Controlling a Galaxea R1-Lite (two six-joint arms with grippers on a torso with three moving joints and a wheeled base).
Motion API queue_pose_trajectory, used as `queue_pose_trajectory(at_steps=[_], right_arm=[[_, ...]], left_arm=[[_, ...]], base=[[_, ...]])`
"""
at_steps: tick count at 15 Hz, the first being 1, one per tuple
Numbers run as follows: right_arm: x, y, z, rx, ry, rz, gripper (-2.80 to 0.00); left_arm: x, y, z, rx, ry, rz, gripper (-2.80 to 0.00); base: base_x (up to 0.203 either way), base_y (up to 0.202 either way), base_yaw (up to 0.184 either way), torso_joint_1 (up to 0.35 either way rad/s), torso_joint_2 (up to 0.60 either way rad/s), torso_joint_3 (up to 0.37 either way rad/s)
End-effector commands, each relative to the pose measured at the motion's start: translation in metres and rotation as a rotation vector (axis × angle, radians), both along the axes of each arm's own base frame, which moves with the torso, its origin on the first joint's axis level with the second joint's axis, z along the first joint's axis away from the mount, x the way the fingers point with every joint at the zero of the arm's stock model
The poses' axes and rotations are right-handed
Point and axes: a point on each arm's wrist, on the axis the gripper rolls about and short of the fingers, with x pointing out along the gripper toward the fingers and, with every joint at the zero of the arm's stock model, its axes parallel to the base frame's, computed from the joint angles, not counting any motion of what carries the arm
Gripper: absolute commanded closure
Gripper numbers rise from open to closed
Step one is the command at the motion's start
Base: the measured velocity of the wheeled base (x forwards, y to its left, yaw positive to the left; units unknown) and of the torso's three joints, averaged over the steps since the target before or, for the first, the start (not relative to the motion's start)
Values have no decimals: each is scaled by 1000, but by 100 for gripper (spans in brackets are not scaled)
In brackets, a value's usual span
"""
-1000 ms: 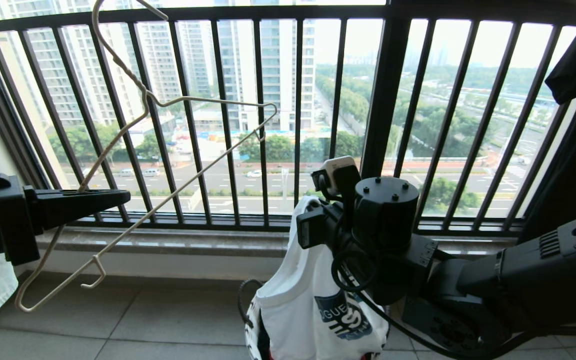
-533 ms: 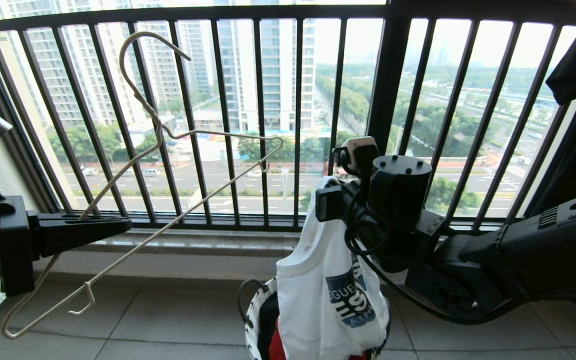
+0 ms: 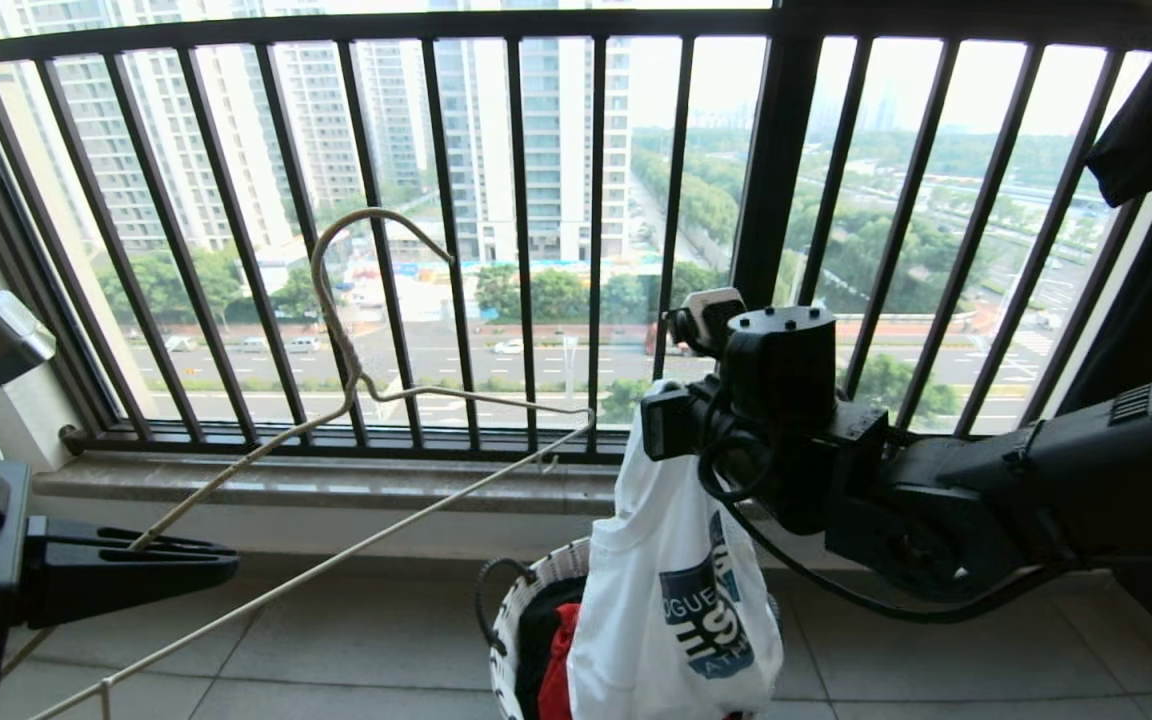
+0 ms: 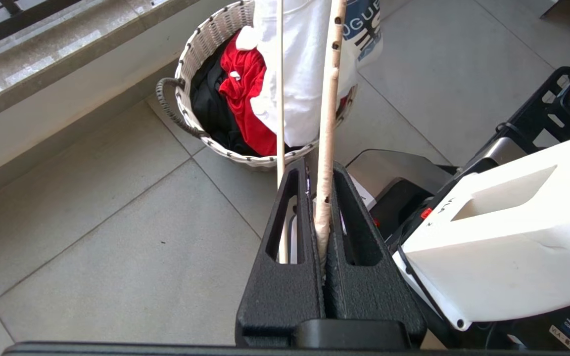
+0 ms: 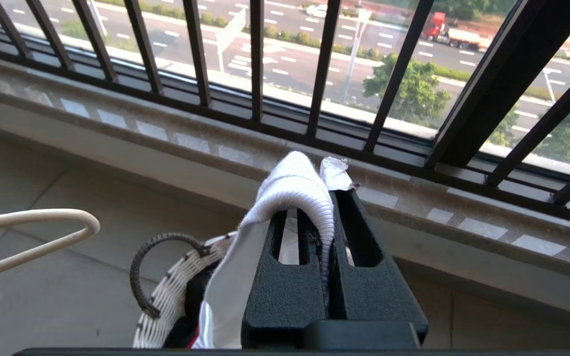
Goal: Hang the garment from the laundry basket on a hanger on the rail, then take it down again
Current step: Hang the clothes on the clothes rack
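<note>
Above the laundry basket (image 3: pixel 526 600), right gripper (image 5: pixel 332 207) jaws pinch the garment (image 3: pixel 671 610); left gripper (image 4: pixel 322 198) clamps the hanger (image 3: pixel 376 390).

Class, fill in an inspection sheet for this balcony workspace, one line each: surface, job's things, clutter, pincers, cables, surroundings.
Surface: grey tiled floor, bare where visible.
Job's things: white T-shirt hangs above the laundry basket; wire hanger held tilted. Rail: nothing seen.
Clutter: red garment and black garment in the basket.
Pincers: left pincer shut on the hanger's wire; right pincer shut on the T-shirt's ribbed edge.
Cables: black cable loops under the right arm.
Surroundings: black barred railing, stone sill, city street beyond.
</note>
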Motion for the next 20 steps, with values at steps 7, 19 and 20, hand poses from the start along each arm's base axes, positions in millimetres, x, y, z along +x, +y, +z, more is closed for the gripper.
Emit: queue_pose_trajectory(at_steps=[7, 19, 20], right_arm=[[-7, -3, 53, 125, 281, 49, 0], [4, 1, 46, 126, 340, 46, 0], [3, 2, 46, 128, 340, 48, 0]], left_arm=[[-1, -7, -4, 0, 21, -63, 0], [8, -15, -11, -5, 66, -111, 0], [9, -15, -12, -5, 69, -111, 0]], base=[[0, 0, 0, 0, 0, 0], [0, 0, 0, 0, 0, 0], [0, 0, 0, 0, 0, 0]])
